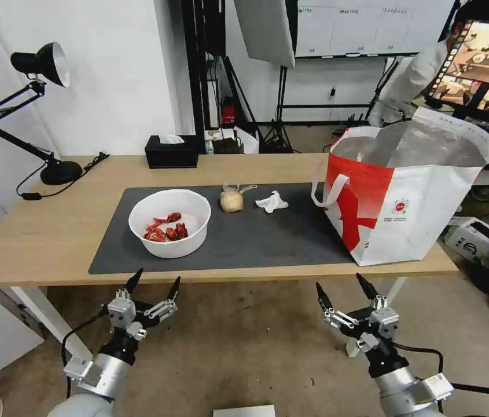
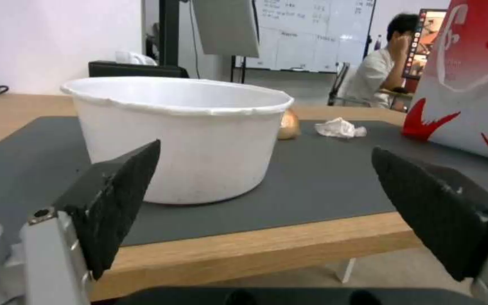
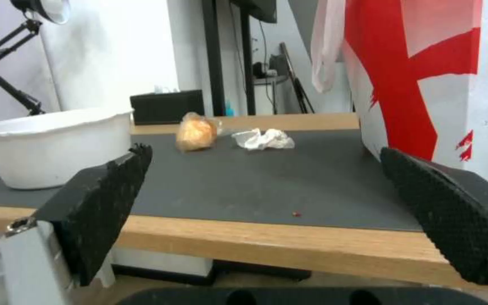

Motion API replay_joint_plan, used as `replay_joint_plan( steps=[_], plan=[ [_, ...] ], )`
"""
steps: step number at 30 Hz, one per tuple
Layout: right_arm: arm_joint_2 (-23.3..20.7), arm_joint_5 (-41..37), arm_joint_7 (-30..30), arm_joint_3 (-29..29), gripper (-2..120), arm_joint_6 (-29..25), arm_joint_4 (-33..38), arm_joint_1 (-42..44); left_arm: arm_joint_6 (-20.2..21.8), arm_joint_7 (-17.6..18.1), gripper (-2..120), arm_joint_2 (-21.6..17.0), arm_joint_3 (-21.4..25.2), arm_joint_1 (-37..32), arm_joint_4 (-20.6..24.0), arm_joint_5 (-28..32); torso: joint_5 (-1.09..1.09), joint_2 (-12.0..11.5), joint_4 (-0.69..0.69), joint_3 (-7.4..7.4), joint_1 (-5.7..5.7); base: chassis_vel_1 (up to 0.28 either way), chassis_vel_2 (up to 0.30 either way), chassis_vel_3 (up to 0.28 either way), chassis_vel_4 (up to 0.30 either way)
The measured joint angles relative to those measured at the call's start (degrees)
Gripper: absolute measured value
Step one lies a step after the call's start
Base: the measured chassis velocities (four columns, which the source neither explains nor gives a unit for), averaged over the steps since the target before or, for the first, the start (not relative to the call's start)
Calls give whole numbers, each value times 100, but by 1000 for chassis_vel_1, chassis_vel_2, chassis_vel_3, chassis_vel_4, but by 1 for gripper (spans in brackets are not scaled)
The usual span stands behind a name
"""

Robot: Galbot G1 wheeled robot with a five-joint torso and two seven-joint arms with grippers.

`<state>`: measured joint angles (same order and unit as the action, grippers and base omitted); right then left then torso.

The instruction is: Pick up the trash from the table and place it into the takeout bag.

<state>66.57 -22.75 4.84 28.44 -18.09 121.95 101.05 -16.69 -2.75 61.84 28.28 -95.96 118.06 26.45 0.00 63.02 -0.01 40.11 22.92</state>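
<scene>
both arms are held just in front of the front edge of the long light-wood table (image 1: 36, 243) — left gripper (image 1: 154, 282) and right gripper (image 1: 341, 286) spread wide, holding nothing. on the dark grey mat (image 1: 256, 237) sit the white round bowl of red crayfish shells (image 1: 169, 223), beige ball in clear wrap (image 1: 231, 200) and crumpled white tissue (image 1: 271, 202) — the big white-and-red takeout bag (image 1: 406, 197) stands at the right end, its inside mostly hidden.

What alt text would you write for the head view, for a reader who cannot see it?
Both robot hands, left hand and right hand, hang open before the table. On its dark mat lie a white bowl of crayfish shells, a wrapped beige ball and a crumpled tissue. The open takeout bag stands at the right end.
</scene>
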Motion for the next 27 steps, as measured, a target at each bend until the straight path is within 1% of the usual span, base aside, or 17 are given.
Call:
replay_joint_plan(
  steps=[8,21,25,27],
  plan=[
    [2,5,-1,-1,100,4,19,-1,10,3,100,82,-31,-13,17,3,0,0,0,0,0,0,0,0,0],
    [-49,16,-15,-51,100,19,92,2,12,10,100,96,-24,-51,19,3,0,0,0,0,0,0,0,0,0],
    [-94,108,-116,-127,100,166,230,-117,12,12,100,3,-136,22,-30,9,-1,0,-2,0,0,0,0,0,0],
    [-193,196,-218,-235,100,279,235,-305,12,12,100,-24,-154,35,-54,14,0,0,0,0,0,0,0,0,0]
  ],
)
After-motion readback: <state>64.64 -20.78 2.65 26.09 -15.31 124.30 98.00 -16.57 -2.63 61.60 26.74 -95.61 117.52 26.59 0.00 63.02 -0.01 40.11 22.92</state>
